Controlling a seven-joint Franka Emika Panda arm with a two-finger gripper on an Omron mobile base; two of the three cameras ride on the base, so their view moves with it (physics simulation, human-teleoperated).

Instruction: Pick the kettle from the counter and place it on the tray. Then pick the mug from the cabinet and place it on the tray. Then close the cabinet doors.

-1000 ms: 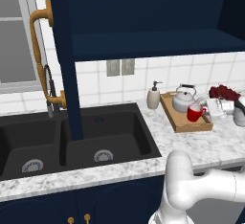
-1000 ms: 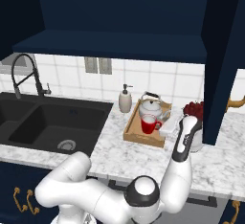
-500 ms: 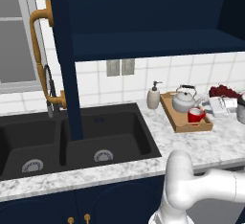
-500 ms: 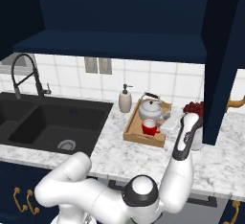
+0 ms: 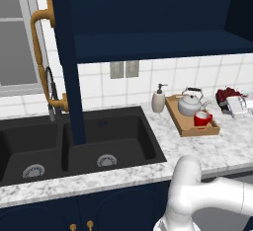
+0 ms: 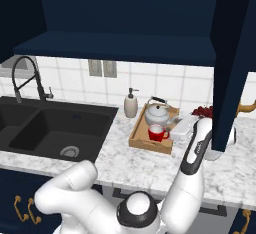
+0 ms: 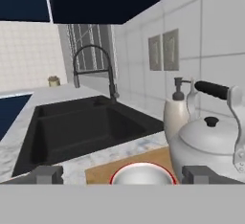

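A: Item one, change since a second ago?
B: Gripper (image 7: 122, 175): it has drawn back off the red mug (image 6: 157, 132) and its jaws have spread; they now stand wide, holding nothing. Base cameras unmoved.

A: Item two, task goods and where they lie?
B: Mug: directly ahead of the gripper and just below it, its rim showing between the finger tips (image 7: 47, 174), resting in the wooden tray (image 5: 184, 122). Kettle (image 7: 210, 149): ahead and to the right in the hand view, just beside the mug, on the same tray. Tray sits on the marble surface (image 6: 130, 159).

A: Item three, step in hand?
B: Judged: kettle and mug both placed; release of the mug just finished. Remaining: the cabinet doors.

A: Item four, next move?
B: Lift clear of the tray, then reach the open navy door (image 6: 231, 63) hanging just beside the arm, and swing it to. The other door (image 5: 69, 72), with its brass handle (image 5: 44, 59), lies well off across the sink.
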